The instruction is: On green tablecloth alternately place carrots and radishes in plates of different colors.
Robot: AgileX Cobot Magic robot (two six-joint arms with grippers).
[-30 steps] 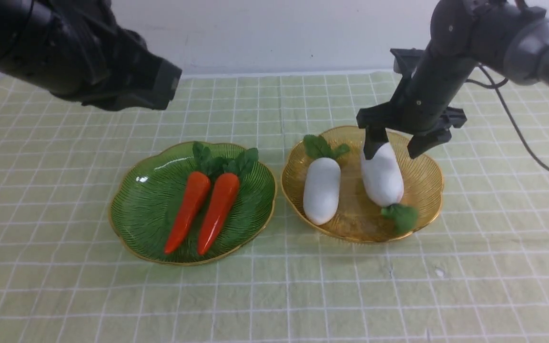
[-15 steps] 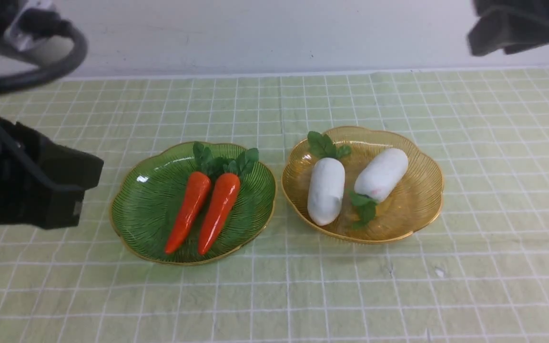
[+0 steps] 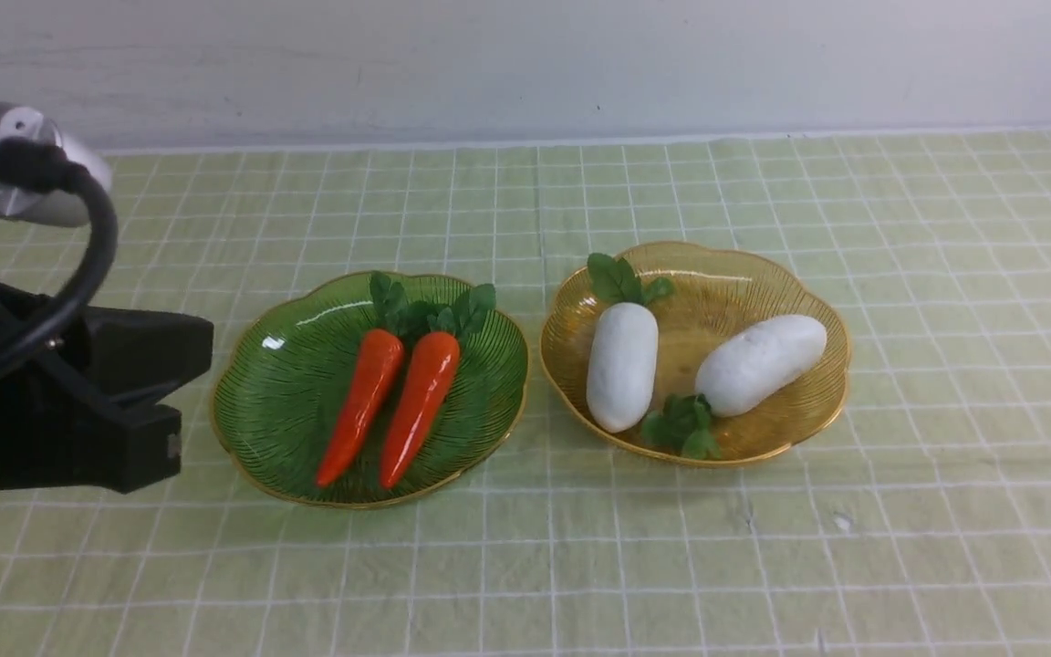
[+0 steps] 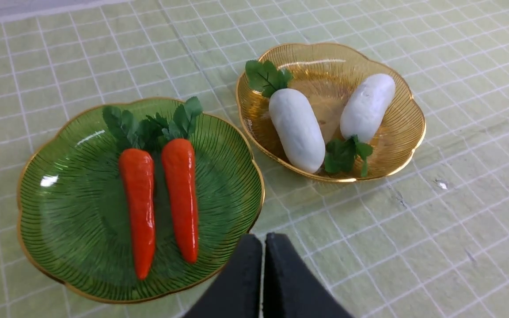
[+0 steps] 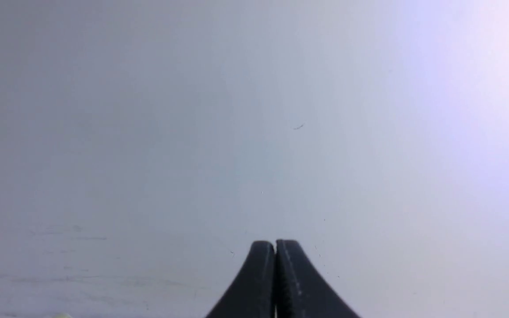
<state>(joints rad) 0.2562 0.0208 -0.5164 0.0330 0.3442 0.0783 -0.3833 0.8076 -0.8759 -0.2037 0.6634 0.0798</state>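
Radishes (image 3: 620, 365) are lying loose in the yellow plate (image 3: 795, 274), one perhaps rolling down its sloped wall; left gripper (image 4: 263, 247) and right gripper (image 5: 275, 249) are clenching nothing.

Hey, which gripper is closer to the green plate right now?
Left. The left gripper, shut, sits just left of the green plate; the right gripper is out of the front view, facing only a blank wall.

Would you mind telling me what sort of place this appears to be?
Probably a robot lab tabletop, not a kitchen: toy carrots and radishes in plastic plates on a gridded green tablecloth, a bare white wall, and a robot arm alongside.
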